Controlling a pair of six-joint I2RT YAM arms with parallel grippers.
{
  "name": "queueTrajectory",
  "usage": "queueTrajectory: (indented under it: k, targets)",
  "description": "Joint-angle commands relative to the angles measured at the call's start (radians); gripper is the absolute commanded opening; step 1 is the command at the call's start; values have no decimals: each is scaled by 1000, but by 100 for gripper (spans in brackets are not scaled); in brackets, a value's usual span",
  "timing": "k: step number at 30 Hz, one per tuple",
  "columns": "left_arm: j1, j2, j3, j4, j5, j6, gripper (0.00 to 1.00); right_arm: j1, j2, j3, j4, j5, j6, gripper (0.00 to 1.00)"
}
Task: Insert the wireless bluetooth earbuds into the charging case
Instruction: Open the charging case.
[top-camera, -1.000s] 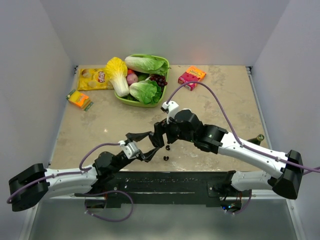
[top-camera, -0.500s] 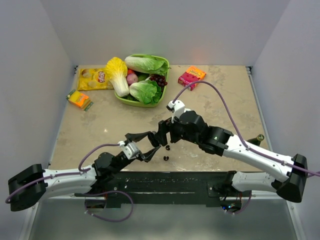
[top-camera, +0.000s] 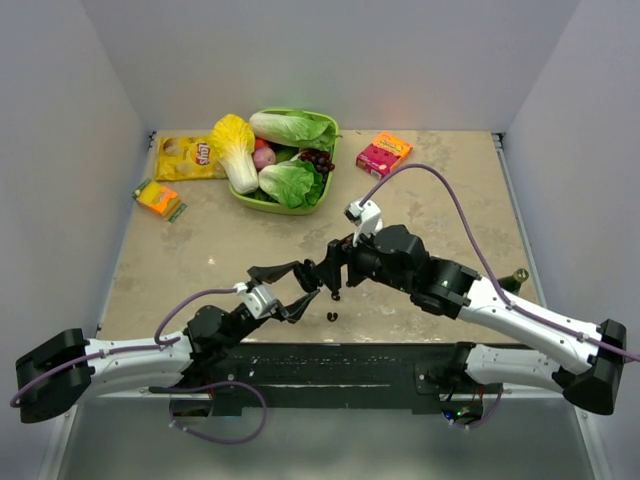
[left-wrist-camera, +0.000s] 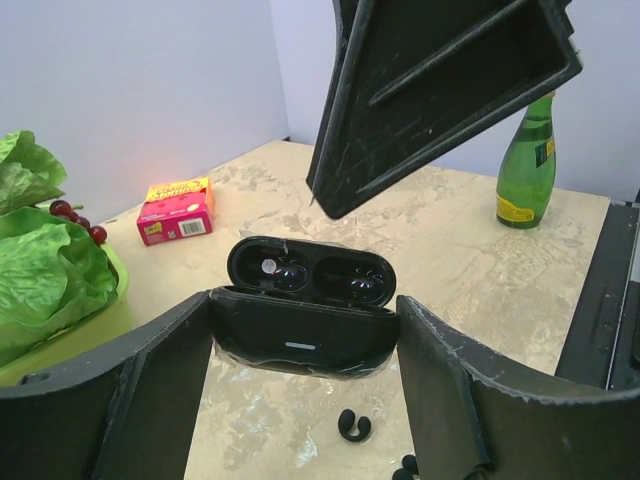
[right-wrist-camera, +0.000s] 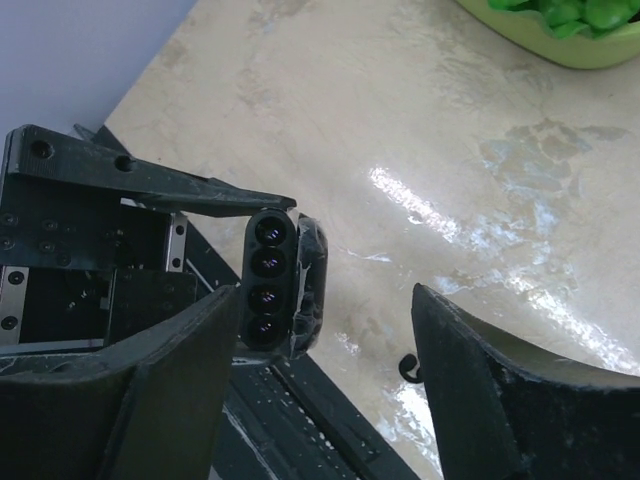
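The left gripper is clamping the open charging case by its ends, the right gripper is hovering wide-open beside it, and the earbuds are lying on open table below.

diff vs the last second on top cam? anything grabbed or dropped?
The right arm swung toward its own right, with the wrist and forearm sliding rightward in the top view. The right claw is open and empty beside the case. Nothing was grabbed or dropped. Unchanged: the left claw stays clamped on the open black charging case, and both earbuds lie on the table.
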Motion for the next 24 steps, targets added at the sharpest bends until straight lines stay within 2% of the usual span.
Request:
queueTrajectory:
  k: [1, 10, 18, 24]
  targets:
    - [-11, -13, 5, 78, -11, 23, 0, -17, 28, 5, 89, -82, 39, 70]
    - [-24, -25, 11, 77, -7, 26, 0, -60, 40, -35, 157, -155, 85, 63]
    - [-31, -25, 14, 91, -10, 35, 0, -63, 64, -40, 172, -187, 91, 51]
    - [-32, -32, 14, 94, -16, 35, 0, -65, 78, -43, 163, -193, 91, 46]
